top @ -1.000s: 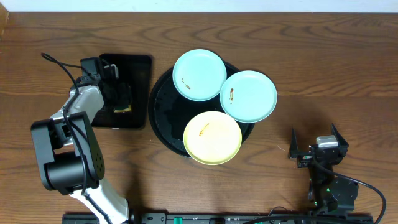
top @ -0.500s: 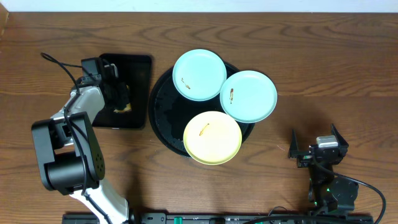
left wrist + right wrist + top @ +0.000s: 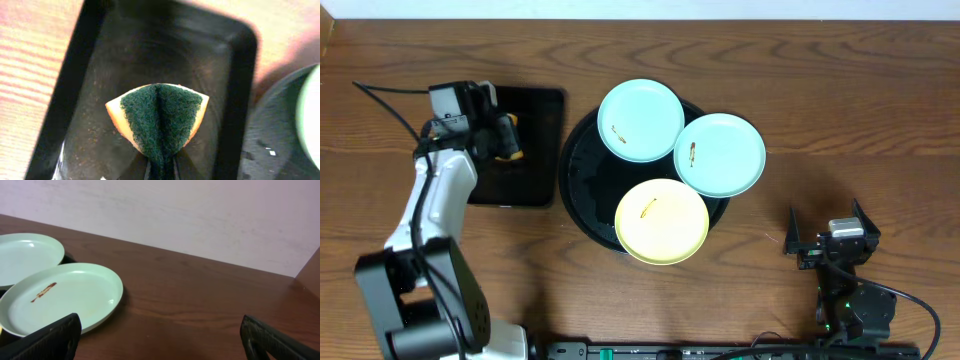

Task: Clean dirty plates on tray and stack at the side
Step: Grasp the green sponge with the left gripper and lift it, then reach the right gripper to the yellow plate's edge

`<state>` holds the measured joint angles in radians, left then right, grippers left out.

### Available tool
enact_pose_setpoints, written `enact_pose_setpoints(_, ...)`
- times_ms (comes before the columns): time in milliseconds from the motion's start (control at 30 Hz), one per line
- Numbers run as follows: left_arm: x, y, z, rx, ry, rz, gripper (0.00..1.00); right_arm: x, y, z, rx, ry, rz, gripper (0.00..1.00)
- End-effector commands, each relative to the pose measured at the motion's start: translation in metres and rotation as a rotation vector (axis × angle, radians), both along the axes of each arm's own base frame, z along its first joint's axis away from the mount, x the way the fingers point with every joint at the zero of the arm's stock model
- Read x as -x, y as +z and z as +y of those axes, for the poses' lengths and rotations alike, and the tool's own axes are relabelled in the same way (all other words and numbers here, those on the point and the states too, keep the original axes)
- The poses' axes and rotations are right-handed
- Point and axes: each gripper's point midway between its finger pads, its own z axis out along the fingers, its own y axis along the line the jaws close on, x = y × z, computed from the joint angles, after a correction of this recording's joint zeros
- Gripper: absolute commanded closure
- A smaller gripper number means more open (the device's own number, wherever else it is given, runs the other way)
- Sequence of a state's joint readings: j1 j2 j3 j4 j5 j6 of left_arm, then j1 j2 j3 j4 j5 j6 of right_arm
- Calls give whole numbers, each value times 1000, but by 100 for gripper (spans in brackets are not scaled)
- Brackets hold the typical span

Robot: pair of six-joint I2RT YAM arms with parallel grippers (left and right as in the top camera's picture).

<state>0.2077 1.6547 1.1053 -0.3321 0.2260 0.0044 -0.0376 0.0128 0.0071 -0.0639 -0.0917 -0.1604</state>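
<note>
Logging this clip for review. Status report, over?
Left gripper: jaws shut on sponge over small tray. Right gripper: jaws open, parked. Three streaked plates on round tray. Nothing blocking.

Looking down from overhead, the left gripper [image 3: 500, 140] covers most of the sponge [image 3: 512, 152], and only an orange sliver peeks out. The left arm [image 3: 430, 200] hides one side of the rectangular tray [image 3: 538, 120]. The plates [image 3: 661, 221] cover much of the round tray [image 3: 582, 190].

In the left wrist view, the sponge's pinched lower end runs off the bottom edge.

In the right wrist view, the far plate [image 3: 25, 255] is cut by the left edge. The right gripper [image 3: 160, 342] shows only as dark tips in the lower corners.
</note>
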Motion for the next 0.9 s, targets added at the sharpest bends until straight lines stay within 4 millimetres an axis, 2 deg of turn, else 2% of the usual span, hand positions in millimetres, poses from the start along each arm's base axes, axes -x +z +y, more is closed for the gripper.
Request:
enact_pose_setpoints(0,-1,17,-4,1,-32,-48,93,0,-1,3,-18,10,5,1)
enact_pose_setpoints(133,-1,23,-4,1,-29,-62,93,0,-1,3,-18,10,5,1)
enact_pose_setpoints(300,-2,26,-17,64,-76,-78,93,0,-1,3,-18,10,5,1)
enact_pose_setpoints(600,-1,27,-24,102,-91,-81,93,0,-1,6,-19,26,3,1)
enact_pose_setpoints(700,-1,28,-27,116,-102,-85,93,0,8,11,-45,53,-30,1)
enact_pose_setpoints(867,-4,30,-26,112,-101,-99,93,5,41,11,-223,50,-64,1)
